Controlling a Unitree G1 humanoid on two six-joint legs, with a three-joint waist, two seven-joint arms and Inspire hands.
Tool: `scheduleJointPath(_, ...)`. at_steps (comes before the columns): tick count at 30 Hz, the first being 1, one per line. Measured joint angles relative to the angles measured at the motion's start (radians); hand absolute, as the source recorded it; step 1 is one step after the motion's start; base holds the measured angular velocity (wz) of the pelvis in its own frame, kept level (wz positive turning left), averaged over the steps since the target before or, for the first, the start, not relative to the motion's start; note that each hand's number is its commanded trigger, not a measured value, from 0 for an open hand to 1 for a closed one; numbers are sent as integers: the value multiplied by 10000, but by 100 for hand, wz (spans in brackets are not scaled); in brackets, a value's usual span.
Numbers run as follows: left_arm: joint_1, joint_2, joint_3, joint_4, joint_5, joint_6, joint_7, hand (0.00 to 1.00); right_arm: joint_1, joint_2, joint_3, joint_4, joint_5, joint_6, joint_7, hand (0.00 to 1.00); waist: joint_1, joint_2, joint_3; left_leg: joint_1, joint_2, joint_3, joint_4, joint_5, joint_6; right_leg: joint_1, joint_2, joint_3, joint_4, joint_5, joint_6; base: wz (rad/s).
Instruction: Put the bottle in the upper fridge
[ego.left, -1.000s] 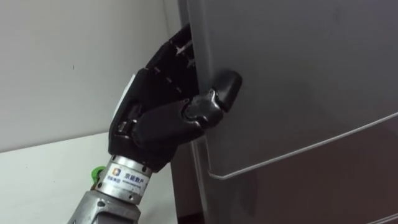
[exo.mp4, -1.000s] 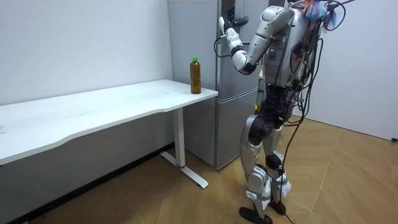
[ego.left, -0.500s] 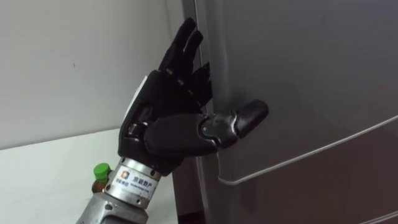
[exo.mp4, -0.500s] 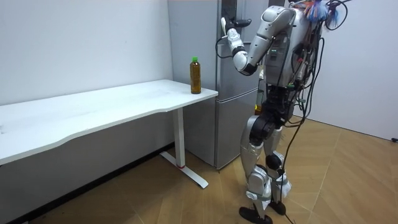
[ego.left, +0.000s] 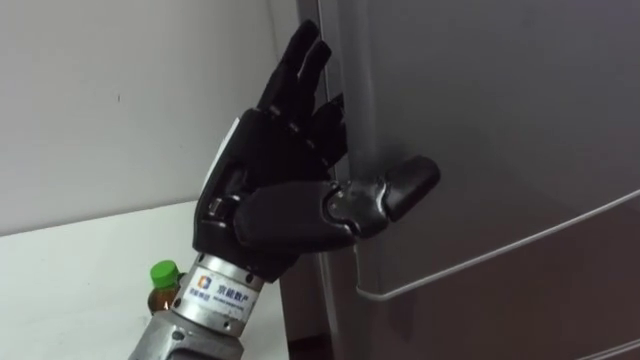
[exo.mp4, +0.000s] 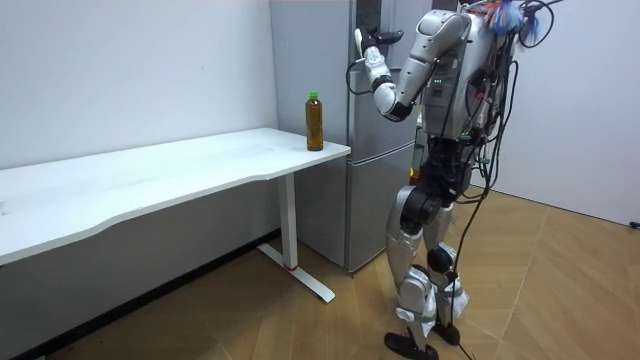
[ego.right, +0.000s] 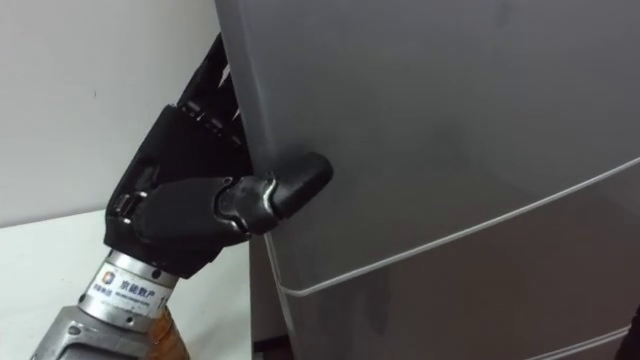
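Grey metal right ahead: the fridge (ego.left: 500, 130). My left hand (ego.left: 275, 205) is up at the left edge of its upper door, spread wide. My fingers (ego.left: 300, 65) reach in behind that edge and my thumb (ego.left: 405, 188) lies across the door's front. Nothing in the grasp. The bottle (exo.mp4: 314, 121), green-capped with brown contents, stands upright on the white tabletop (exo.mp4: 180, 175), at the corner nearest the fridge, below my raised arm. I'm standing on the wooden floor (exo.mp4: 560, 290), close in front of the fridge.
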Motion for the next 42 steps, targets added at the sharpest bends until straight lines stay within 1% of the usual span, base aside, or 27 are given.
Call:
scheduleJointPath(2,0,0,-9,0,2,0,-21,0,6,-11,-9,10,-1,-1,4,0,0,-4,14,35,12,106,-44,-9,14,-2,24,30,-7,22,15,-6)
scheduleJointPath(8,1,1,-166,20,1,-69,-140,0,5,-16,-40,11,-27,-10,46,0,-3,3,19,30,12,207,-59,1,54,-48,19,95,-9,78,54,-1)
scheduleJointPath(15,1,-1,-238,58,-1,-93,-208,0,-3,-19,-74,11,-42,-10,103,0,-31,46,-6,-2,19,303,-57,-1,108,-92,12,101,-15,143,84,-2)
scheduleJointPath(19,1,-12,-306,66,-1,-120,-208,0,-11,-37,-73,11,-33,-8,132,0,-43,81,-29,10,20,395,-53,-9,149,-114,17,319,-19,183,118,-6)
scheduleJointPath(21,1,-16,-316,82,1,-132,-208,0,-16,-53,-84,18,-11,-8,148,0,-104,101,-26,21,20,421,-49,-12,172,-120,14,352,-21,221,139,-3)
scheduleJointPath(23,1,-14,-319,141,0,-195,-207,0,-60,-79,-93,74,4,-7,194,0,-238,132,-14,20,19,421,-45,-14,203,-120,13,396,-21,268,170,0)
scheduleJointPath(24,1,-16,-325,235,-5,-267,-207,0,-77,-96,-92,73,28,-8,201,0,-311,158,-11,21,15,428,-39,-21,229,-120,14,514,-21,291,192,0)
scheduleJointPath(25,0,-26,-326,300,-6,-317,-207,0,-78,-111,-93,73,45,-9,202,0,-337,180,-6,23,11,453,-32,-34,257,-122,12,594,-21,305,209,-6)
scheduleJointPath(29,1,-73,-348,402,-16,-440,-207,0,-110,-189,-92,76,55,-10,205,0,-369,247,42,23,10,590,-37,-68,326,-153,-16,617,-19,367,275,-9)
scheduleJointPath(34,0,-73,-397,403,-13,-463,-207,0,-135,-229,-94,68,52,-9,235,0,-373,280,37,0,11,797,-38,-61,397,-261,-20,902,-9,447,328,-12)
scheduleJointPath(36,0,-72,-454,403,-17,-464,-207,0,-140,-242,-94,65,54,-8,244,0,-393,300,23,0,11,856,-25,-73,434,-277,-26,922,-9,475,349,-10)
scheduleJointPath(37,0,-73,-515,401,-17,-465,-207,0,-145,-255,-93,64,55,-6,247,0,-412,281,35,0,11,889,-4,-88,458,-279,-34,939,-7,491,360,-9)
scheduleJointPath(39,0,-74,-604,394,-17,-468,-207,0,-163,-285,-93,63,68,-3,252,0,-461,285,30,7,11,954,18,-105,495,-295,-44,1003,-4,521,384,-9)
scheduleJointPath(40,0,-75,-644,393,-19,-467,-207,0,-171,-325,-94,59,74,1,265,0,-539,287,29,18,11,996,17,-108,522,-330,-52,1019,-7,540,404,-15)
scheduleJointPath(42,-1,-75,-694,374,-22,-463,-212,0,-177,-396,-100,46,76,8,269,0,-557,319,4,17,21,1175,7,-116,558,-420,-58,1077,21,583,442,-25)
